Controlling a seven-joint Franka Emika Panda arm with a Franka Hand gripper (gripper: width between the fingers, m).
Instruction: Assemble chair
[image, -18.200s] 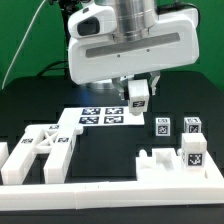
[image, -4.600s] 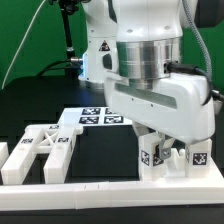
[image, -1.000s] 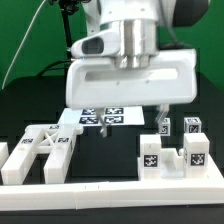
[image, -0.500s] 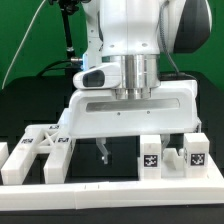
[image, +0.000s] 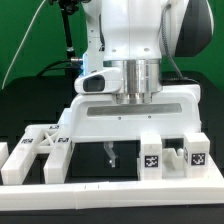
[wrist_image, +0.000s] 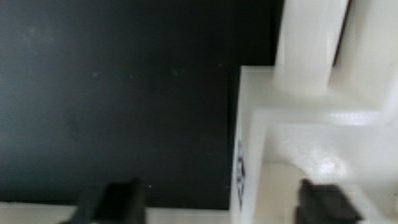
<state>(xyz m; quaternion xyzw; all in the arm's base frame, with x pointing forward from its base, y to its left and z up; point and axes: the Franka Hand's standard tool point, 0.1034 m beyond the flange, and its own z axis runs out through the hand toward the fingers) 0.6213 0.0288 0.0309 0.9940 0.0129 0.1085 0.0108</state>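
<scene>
Where it all rests: a black counter (image: 20, 115), with a long low white border rail (image: 100, 190) along its near edge.
Arm: the white robot arm (image: 135, 45) stands straight down, its broad head filling the middle of the exterior view, low over the counter.
Chair, braced part: the cross-braced frame (image: 42, 152) lies flat on the exterior view's left, just behind the rail.
Chair, blocky part: a white blocky piece (image: 172, 170) with uprights sits on the exterior view's right, also just behind the rail.
Jaws: apart. The wrist view shows two dark fingertips (wrist_image: 116, 200), one over bare counter, the other over the blocky piece (wrist_image: 320, 110), whose edge lies between them. Black counter shows between the first fingertip and that edge. I cannot tell whether the other touches.
Tags: square black-and-white tags (image: 150, 160) face front on the uprights.
</scene>
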